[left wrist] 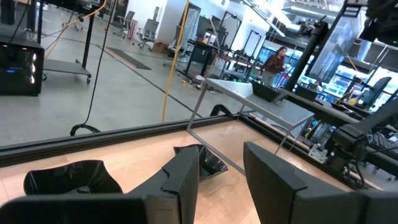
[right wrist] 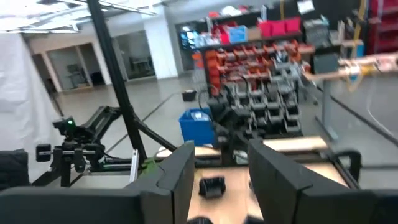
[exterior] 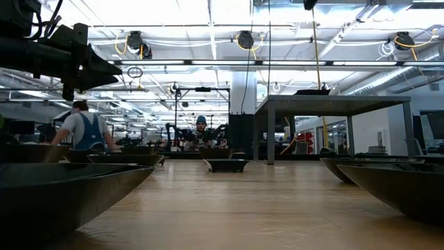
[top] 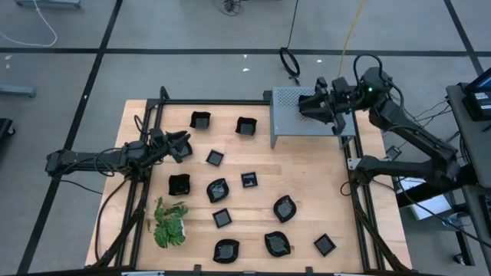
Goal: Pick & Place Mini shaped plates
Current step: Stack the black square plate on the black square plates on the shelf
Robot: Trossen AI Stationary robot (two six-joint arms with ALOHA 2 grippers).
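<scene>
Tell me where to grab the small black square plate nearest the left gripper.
Judging from above, take the square plate by two opposite raised edges, coming straight down. It sits flat on the table with bare wood around it, just right of the open left gripper, so that gripper likely suits.

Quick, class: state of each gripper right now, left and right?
Left gripper: open, holding nothing, above the table's left side.
Right gripper: open, holding nothing, over the grey perforated box.

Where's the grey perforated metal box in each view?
High: grey perforated metal box at the table's far edge, right of centre, under the right claw.
Low: right of centre, seen as a raised platform on legs.
Left wrist: upper middle-right, past the plates.
Right wrist: cannot tell.
Shared landmark: yellow cable behind it.
</scene>
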